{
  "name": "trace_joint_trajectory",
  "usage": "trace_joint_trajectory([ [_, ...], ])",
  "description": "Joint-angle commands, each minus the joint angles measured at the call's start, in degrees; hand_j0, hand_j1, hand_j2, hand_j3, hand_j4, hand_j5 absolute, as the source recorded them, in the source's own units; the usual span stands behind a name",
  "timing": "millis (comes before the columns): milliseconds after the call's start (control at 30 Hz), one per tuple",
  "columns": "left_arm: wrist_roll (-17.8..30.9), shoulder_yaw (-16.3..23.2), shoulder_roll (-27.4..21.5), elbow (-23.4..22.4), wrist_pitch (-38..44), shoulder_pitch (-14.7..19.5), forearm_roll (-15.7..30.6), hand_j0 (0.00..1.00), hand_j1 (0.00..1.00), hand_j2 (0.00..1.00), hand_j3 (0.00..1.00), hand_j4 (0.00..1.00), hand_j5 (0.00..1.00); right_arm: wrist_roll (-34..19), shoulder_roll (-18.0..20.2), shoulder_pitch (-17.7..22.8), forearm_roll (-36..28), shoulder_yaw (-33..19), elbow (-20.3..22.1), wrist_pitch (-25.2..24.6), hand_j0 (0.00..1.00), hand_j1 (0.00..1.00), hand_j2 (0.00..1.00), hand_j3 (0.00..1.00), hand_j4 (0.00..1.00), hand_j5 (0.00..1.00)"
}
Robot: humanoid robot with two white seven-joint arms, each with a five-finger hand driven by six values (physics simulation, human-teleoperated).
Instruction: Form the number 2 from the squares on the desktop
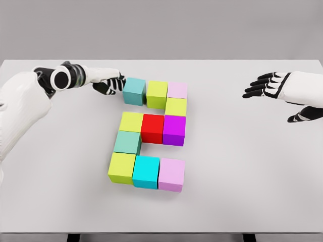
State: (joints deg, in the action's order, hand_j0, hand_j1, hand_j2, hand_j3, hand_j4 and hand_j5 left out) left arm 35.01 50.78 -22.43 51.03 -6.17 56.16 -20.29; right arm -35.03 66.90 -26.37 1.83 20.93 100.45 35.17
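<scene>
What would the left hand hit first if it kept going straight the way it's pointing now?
The left hand points rightward at the teal block that starts the top row; its fingertips look already at or against that block's left face. That block comes first, then the yellow-green block.

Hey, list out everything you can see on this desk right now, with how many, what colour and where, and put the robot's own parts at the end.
Teal cubes: 2; top-left end of the figure, and left column below the middle row.
Yellow-green cubes: 4; top row middle, right column under the top row, middle row left, bottom row left.
Pale pink cubes: 2; top row right, bottom row right.
Red cube: 1; middle row centre.
Magenta cube: 1; middle row right.
Cyan cube: 1; bottom row middle.
Light grey desktop: 1; under everything.
Left hand: 1; white and black, at the top-left teal cube.
Right hand: 1; white and black, fingers spread, far right, holding nothing.
</scene>
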Motion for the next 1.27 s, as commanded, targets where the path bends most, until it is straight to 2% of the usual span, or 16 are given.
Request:
trace_joint_trajectory([
  [0, 0.0, -0.1, 0.1, 0.6, 0.0, 0.0, 0.2, 0.57, 0.57, 0.57, 0.57, 0.57, 0.57, 0.0, 0.1, 0.0, -0.3, 0.0, 0.0, -0.2, 1.0, 1.0, 1.0, 1.0, 1.0, 1.0],
  [600, 0.0, -0.3, -0.2, 1.2, 0.1, -0.9, 1.0, 0.58, 0.58, 0.58, 0.58, 0.58, 0.58, 0.0, 1.3, 0.0, -0.3, -0.1, 0.0, -0.2, 1.0, 1.0, 1.0, 1.0, 1.0, 1.0],
  [633, 0.0, -0.5, -0.3, 1.1, 0.0, -0.9, 1.0, 0.63, 0.63, 0.63, 0.63, 0.63, 0.63, 0.0, 1.3, 0.0, -0.3, -0.1, 0.0, -0.2, 1.0, 1.0, 1.0, 1.0, 1.0, 1.0],
  [667, 0.0, -0.7, -0.7, 0.6, 0.1, -0.9, 1.0, 0.89, 0.89, 0.89, 0.89, 0.89, 0.89, 0.0, 1.3, 0.0, -0.3, -0.1, 0.0, -0.2, 1.0, 1.0, 1.0, 1.0, 1.0, 1.0],
  [700, 0.0, -0.7, -2.0, 0.6, -0.2, -0.9, 1.0, 1.0, 1.0, 1.0, 1.0, 1.0, 1.0, 0.0, 1.3, 0.0, -0.3, -0.1, 0.0, -0.2, 1.0, 1.0, 1.0, 1.0, 1.0, 1.0],
  [800, 0.0, -2.8, -6.6, 0.9, -2.6, -0.9, 1.9, 1.0, 1.0, 1.0, 1.0, 1.0, 1.0, 0.0, 1.3, 0.0, -0.3, -0.1, 0.0, -0.2, 1.0, 1.0, 1.0, 1.0, 1.0, 1.0],
  [867, 0.0, -7.4, -11.8, 1.3, -10.9, -2.7, 4.4, 1.0, 1.0, 1.0, 1.0, 1.0, 1.0, 0.0, 1.3, 0.0, -0.4, -0.1, 0.0, -0.2, 1.0, 1.0, 1.0, 1.0, 1.0, 1.0],
  [900, 0.0, -9.0, -14.9, 3.8, -18.2, -4.6, 6.1, 1.0, 1.0, 1.0, 1.0, 1.0, 1.0, 0.0, 1.3, 0.0, -0.4, -0.1, 0.0, -0.2, 1.0, 1.0, 1.0, 1.0, 1.0, 1.0],
  [933, 0.0, -10.3, -19.4, 9.2, -27.7, -7.6, 9.1, 1.0, 1.0, 1.0, 1.0, 1.0, 1.0, 0.0, 1.3, 0.0, -0.3, -0.1, 0.0, -0.2, 1.0, 1.0, 1.0, 1.0, 1.0, 1.0],
  [967, 0.0, -11.4, -21.6, 12.6, -28.8, -10.5, 11.2, 1.0, 1.0, 1.0, 1.0, 1.0, 1.0, 0.0, 1.3, 0.0, -0.4, -0.1, 0.0, -0.2, 1.0, 1.0, 1.0, 1.0, 1.0, 1.0],
  [1033, 0.0, -12.4, -24.0, 15.6, -28.8, -13.1, 11.5, 1.0, 1.0, 1.0, 1.0, 1.0, 1.0, 0.0, 1.3, 0.0, -0.4, -0.1, 0.0, -0.2, 1.0, 1.0, 1.0, 1.0, 1.0, 1.0],
  [1133, 0.0, -12.9, -24.9, 15.7, -28.8, -16.3, 12.5, 1.0, 1.0, 1.0, 1.0, 1.0, 1.0, 0.0, 1.2, 0.0, -0.4, -0.2, 0.0, -0.2, 1.0, 1.0, 1.0, 1.0, 1.0, 1.0],
  [1233, 0.0, -12.9, -26.3, 15.8, -28.8, -17.1, 13.0, 1.0, 1.0, 1.0, 1.0, 1.0, 1.0, 0.0, 1.2, 0.1, -0.4, -0.1, 0.0, -0.2, 1.0, 1.0, 1.0, 1.0, 1.0, 1.0],
])
